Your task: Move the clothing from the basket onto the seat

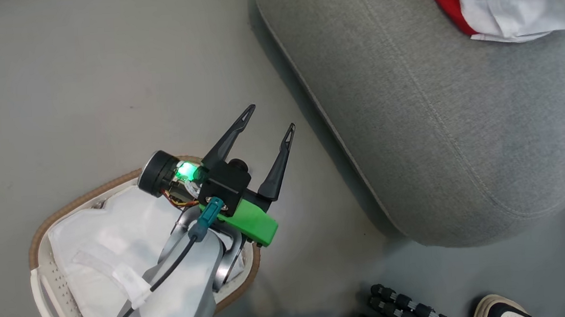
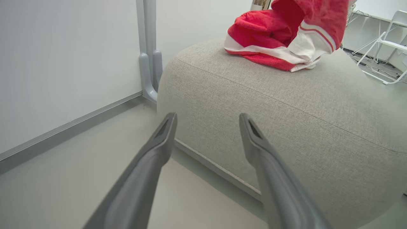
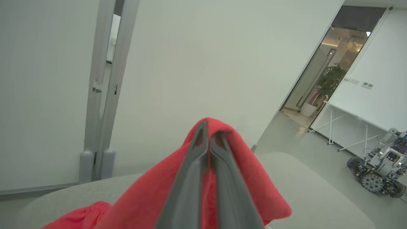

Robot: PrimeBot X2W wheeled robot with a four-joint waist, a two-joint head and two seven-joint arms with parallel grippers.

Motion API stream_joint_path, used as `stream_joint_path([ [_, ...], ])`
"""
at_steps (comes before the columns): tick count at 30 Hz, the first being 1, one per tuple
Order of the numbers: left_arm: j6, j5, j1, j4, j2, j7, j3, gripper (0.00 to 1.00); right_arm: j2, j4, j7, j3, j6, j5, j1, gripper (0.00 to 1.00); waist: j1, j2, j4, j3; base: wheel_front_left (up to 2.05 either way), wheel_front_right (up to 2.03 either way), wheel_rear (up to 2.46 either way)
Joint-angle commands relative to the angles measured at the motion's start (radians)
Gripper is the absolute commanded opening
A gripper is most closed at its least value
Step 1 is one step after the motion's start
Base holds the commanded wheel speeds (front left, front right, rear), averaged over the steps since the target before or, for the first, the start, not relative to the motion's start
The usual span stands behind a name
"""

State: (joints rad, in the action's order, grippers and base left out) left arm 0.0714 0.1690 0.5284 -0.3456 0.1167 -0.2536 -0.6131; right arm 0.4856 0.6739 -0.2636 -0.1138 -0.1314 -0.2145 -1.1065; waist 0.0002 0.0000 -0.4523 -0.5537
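The basket (image 1: 72,205) stands on the floor at the lower left, its white liner (image 1: 96,248) showing inside. My left gripper (image 1: 271,116) hangs open over the floor between the basket and the seat (image 1: 457,133), with nothing between its fingers. In the left wrist view my left gripper (image 2: 207,117) points at the side of the seat (image 2: 270,108), where red clothing (image 2: 264,38) with white trim lies bunched on top. My right gripper (image 3: 209,133) is shut on red clothing (image 3: 248,178), lifted above the seat (image 3: 305,187). Red and white clothing (image 1: 498,3) shows at the far right of the seat.
A person's shoes (image 1: 500,312) stand on the floor by the seat's near corner, next to a black ribbed object (image 1: 404,305). A white wall and grey post (image 2: 149,63) stand behind the seat. A folding chair (image 2: 394,35) and a small wheeled robot (image 3: 378,171) stand further off.
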Motion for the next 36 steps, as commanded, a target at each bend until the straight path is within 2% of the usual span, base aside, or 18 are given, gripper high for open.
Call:
stream_joint_path([
  [1,-0.002,-0.007,0.021,-0.002,0.011,0.000,0.001,1.00,-0.017,0.025,-0.001,-0.011,0.001,-0.003,0.057,0.00,-0.0002,0.0000,0.051,-0.051,0.00,0.00,0.00],
  [5,-0.009,-0.001,0.024,-0.013,0.018,-0.001,0.005,1.00,-0.083,0.051,-0.001,-0.055,0.001,-0.009,0.145,0.00,-0.0002,0.0000,0.048,-0.054,0.00,0.00,0.00],
  [6,-0.010,0.002,0.023,-0.016,0.019,-0.001,0.007,1.00,-0.103,0.049,-0.001,-0.057,0.001,-0.005,0.177,0.16,-0.0002,0.0000,0.044,-0.052,0.00,0.00,0.00],
  [7,-0.012,0.004,0.022,-0.020,0.020,-0.001,0.009,1.00,-0.115,0.046,-0.001,-0.060,0.001,-0.003,0.201,0.76,-0.0002,0.0000,0.041,-0.049,0.00,0.00,0.00],
  [8,-0.013,0.007,0.022,-0.023,0.021,-0.002,0.011,1.00,-0.128,0.039,-0.001,-0.071,0.001,-0.006,0.226,1.00,-0.0002,0.0000,0.036,-0.045,0.00,0.00,0.00],
  [12,-0.019,0.015,0.021,-0.038,0.022,-0.003,0.015,1.00,-0.181,-0.003,-0.001,-0.105,0.001,-0.022,0.310,1.00,-0.0002,0.0000,0.021,-0.018,0.00,0.00,0.00],
  [23,-0.042,0.052,-0.038,-0.062,0.003,-0.012,0.051,1.00,-0.229,-0.249,-0.001,-0.109,0.001,-0.072,0.529,1.00,-0.0002,0.0000,0.035,0.115,0.00,0.00,0.00],
  [30,-0.075,0.059,-0.103,-0.019,0.003,-0.010,0.129,1.00,-0.258,-0.386,-0.001,-0.036,0.001,-0.086,0.594,1.00,-0.0002,0.0000,0.096,0.204,0.00,0.00,0.00],
  [36,-0.107,0.054,-0.168,0.010,0.004,-0.011,0.225,1.00,-0.302,-0.418,-0.001,0.048,0.001,-0.069,0.627,1.00,-0.0002,0.0000,0.164,0.265,0.00,0.00,0.00],
])
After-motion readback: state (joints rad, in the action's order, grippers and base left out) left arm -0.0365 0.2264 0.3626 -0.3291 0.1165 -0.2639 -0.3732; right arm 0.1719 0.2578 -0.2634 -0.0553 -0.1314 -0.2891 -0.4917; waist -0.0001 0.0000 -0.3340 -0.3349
